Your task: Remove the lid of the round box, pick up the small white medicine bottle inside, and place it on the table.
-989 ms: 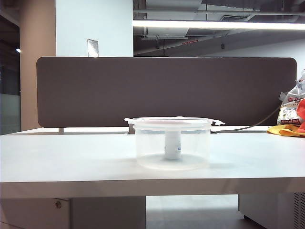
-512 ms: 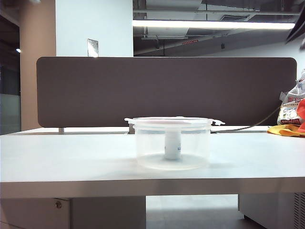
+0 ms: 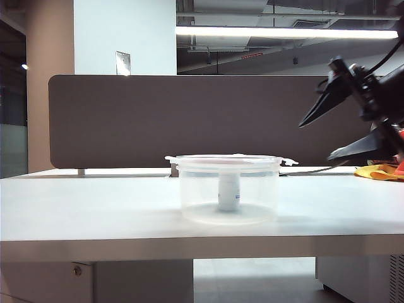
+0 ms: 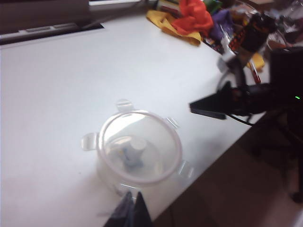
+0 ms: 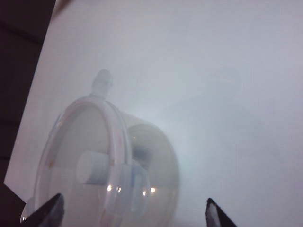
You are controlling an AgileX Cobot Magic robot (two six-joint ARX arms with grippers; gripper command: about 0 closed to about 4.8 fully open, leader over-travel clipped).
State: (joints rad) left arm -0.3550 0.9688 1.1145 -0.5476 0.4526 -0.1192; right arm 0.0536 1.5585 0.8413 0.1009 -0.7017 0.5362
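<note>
The clear round box (image 3: 252, 196) stands mid-table with its tabbed lid (image 3: 228, 159) on. The small white medicine bottle (image 3: 228, 192) stands upright inside. My right gripper (image 3: 317, 140) hangs open in the air to the right of the box, above the table (image 3: 95, 208), touching nothing. Its wrist view shows the lid (image 5: 71, 142) and bottle (image 5: 94, 168) ahead between wide-spread fingers of the right gripper (image 5: 134, 210). My left gripper (image 4: 133, 198) is shut and empty, high over the near side of the lidded box (image 4: 106, 175); the bottle (image 4: 135, 149) shows through the lid (image 4: 156, 137).
A dark brown partition (image 3: 221, 120) runs behind the table. Orange and yellow cloth and bags (image 3: 385, 170) lie at the far right, the same cloth pile (image 4: 189, 19) lying beyond the right arm (image 4: 246, 94). The table's front edge (image 3: 202, 246) is close to the box.
My right gripper has come into the exterior view from the upper right and now stands open beside the box. Box, lid and bottle have not moved.
</note>
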